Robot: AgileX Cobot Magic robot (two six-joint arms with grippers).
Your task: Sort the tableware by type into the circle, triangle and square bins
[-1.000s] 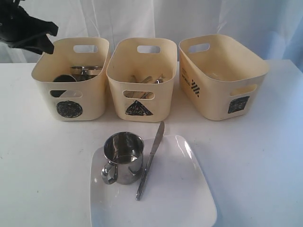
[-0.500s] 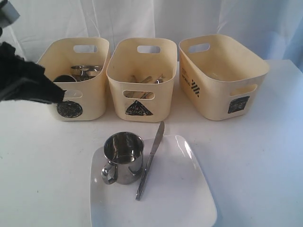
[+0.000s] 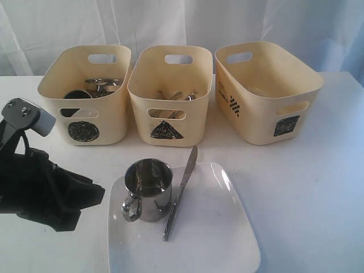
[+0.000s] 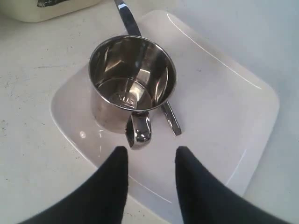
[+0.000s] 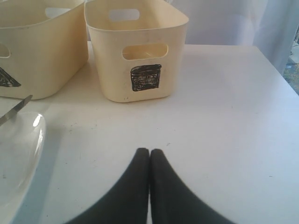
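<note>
A steel mug (image 3: pixel 148 188) (image 4: pixel 130 84) stands upright on the white square plate (image 3: pixel 205 227) (image 4: pixel 219 116), its handle (image 4: pixel 139 130) pointing at my left gripper (image 3: pixel 94 193) (image 4: pixel 151 151). That gripper is open and empty, just short of the handle. A steel knife (image 3: pixel 181 191) (image 4: pixel 128 21) lies on the plate beside the mug. The circle bin (image 3: pixel 85 94) holds steel ware, the triangle bin (image 3: pixel 170 94) holds cutlery and wooden sticks, and the square bin (image 3: pixel 264 91) (image 5: pixel 135 51) stands at the right. My right gripper (image 5: pixel 149 151) is shut and empty over bare table, out of the exterior view.
The three bins stand in a row at the back of the white table (image 3: pixel 307 182). A white curtain (image 3: pixel 187 23) hangs behind them. The table's right edge (image 5: pixel 280 79) shows in the right wrist view.
My left arm came down from beside the circle bin at the back left to table level left of the plate. Mug, knife and plate have not moved.
</note>
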